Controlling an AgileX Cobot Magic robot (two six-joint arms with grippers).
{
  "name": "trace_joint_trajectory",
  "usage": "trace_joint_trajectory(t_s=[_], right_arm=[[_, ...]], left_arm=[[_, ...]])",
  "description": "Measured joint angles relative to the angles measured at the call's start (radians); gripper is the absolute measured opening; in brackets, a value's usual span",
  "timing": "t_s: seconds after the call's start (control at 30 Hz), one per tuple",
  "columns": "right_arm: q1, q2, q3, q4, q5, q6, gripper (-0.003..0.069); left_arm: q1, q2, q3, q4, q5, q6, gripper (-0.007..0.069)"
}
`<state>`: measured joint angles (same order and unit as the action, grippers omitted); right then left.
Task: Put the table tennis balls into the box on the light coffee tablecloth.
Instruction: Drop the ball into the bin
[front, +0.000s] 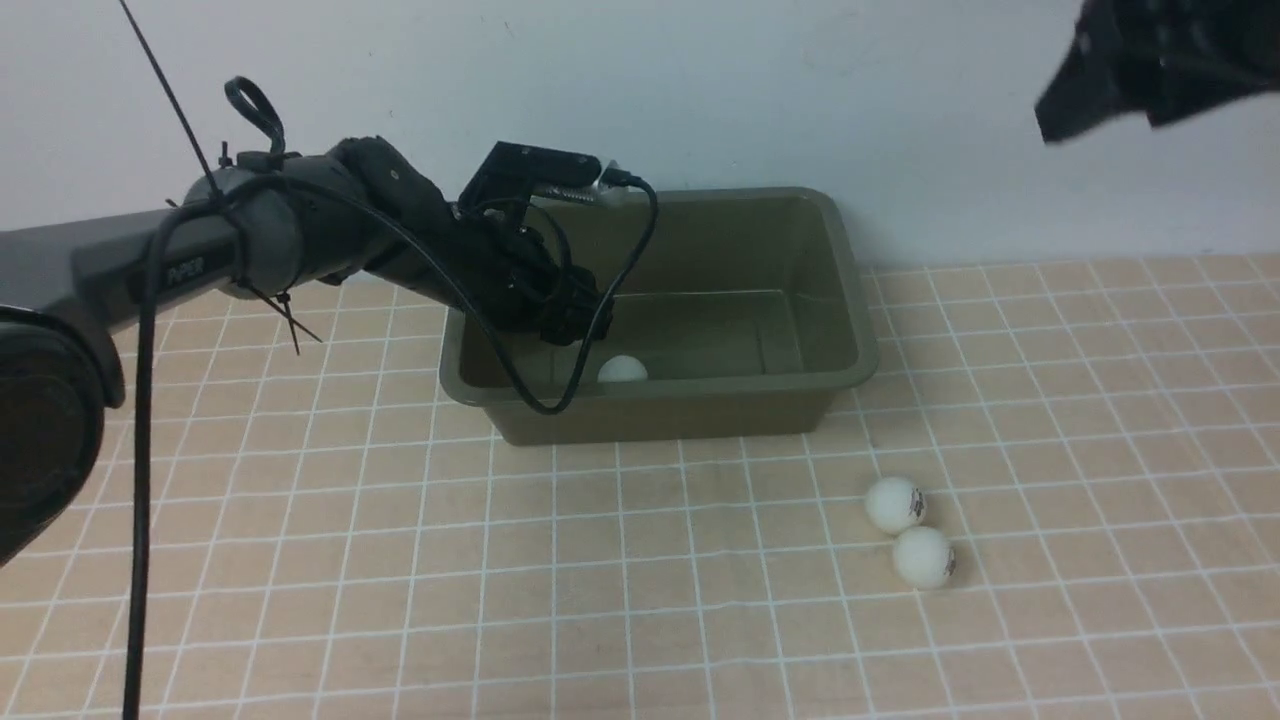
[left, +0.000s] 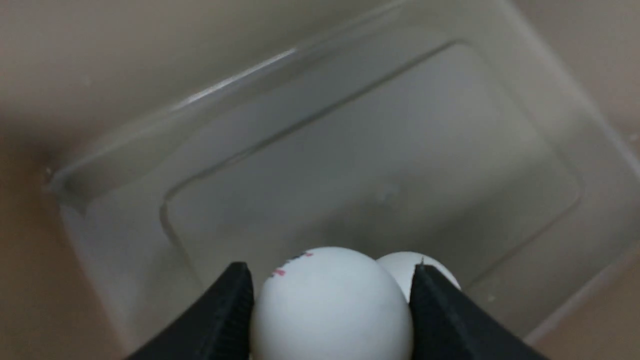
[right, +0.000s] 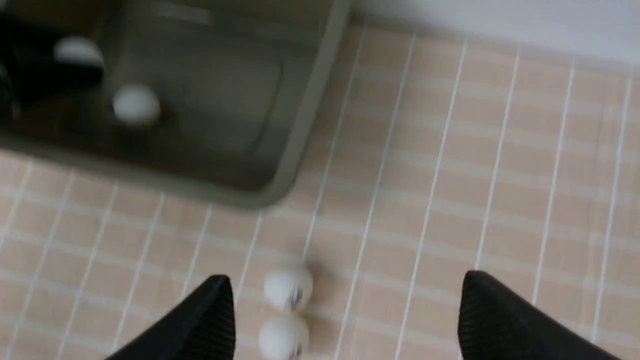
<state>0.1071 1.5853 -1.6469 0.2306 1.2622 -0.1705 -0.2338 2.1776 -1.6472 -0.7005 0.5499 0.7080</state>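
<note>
My left gripper (left: 330, 272) is shut on a white table tennis ball (left: 330, 310) with a small red and dark print, held inside the left part of the olive-green box (front: 850, 300). Another ball (front: 622, 369) lies on the box floor just below and beside the held one (left: 400, 267). Two more balls (front: 895, 504) (front: 923, 556) touch each other on the light coffee tablecloth (front: 300, 560), in front of the box's right end. My right gripper (right: 345, 300) hangs high above the cloth, open and empty, with those two balls (right: 288, 288) (right: 283, 337) below near its one finger.
The box (right: 305, 125) stands against a white wall (front: 900, 100) at the back of the cloth. My left arm (front: 300, 230) and its cable (front: 560, 400) reach over the box's left rim. The right arm (front: 1150, 60) shows dark at the top right corner.
</note>
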Motion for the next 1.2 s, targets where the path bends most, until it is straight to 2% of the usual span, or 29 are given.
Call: trace_joint_trajectory(t_s=[0.2,0.4,0.47,0.67,0.8,1.0,1.13,1.2], right_arm=[[0.023,-0.069,0.263,0.023,-0.004,-0.048,0.0540],[0.104,-0.071,0.415,0.024,-0.035,-0.062,0.0540],[0.152,-0.071,0.472,0.023,-0.102,-0.062,0.0540],[0.202,-0.066,0.530,0.022,-0.244,-0.046,0.0540],[0.203,-0.031,0.552,-0.035,-0.287,0.004,0.0540],[0.203,0.030,0.562,-0.059,-0.311,0.029,0.0540],[0.203,0.075,0.562,-0.051,-0.357,0.031,0.0540],[0.204,0.099,0.562,-0.049,-0.378,0.031,0.0540]], left_arm=[[-0.002,0.059,-0.093,0.083,0.074,-0.086,0.0319],[-0.012,0.100,-0.178,0.175,0.148,-0.113,0.0319],[-0.017,0.106,-0.210,0.191,0.160,-0.127,0.0323],[-0.018,0.106,-0.266,0.198,0.181,-0.137,0.0382],[-0.019,0.106,-0.292,0.200,0.205,-0.138,0.0425],[-0.020,0.106,-0.307,0.203,0.226,-0.138,0.0428],[-0.020,0.096,-0.380,0.210,0.344,-0.138,0.0419],[-0.020,0.075,-0.426,0.210,0.420,-0.139,0.0391]])
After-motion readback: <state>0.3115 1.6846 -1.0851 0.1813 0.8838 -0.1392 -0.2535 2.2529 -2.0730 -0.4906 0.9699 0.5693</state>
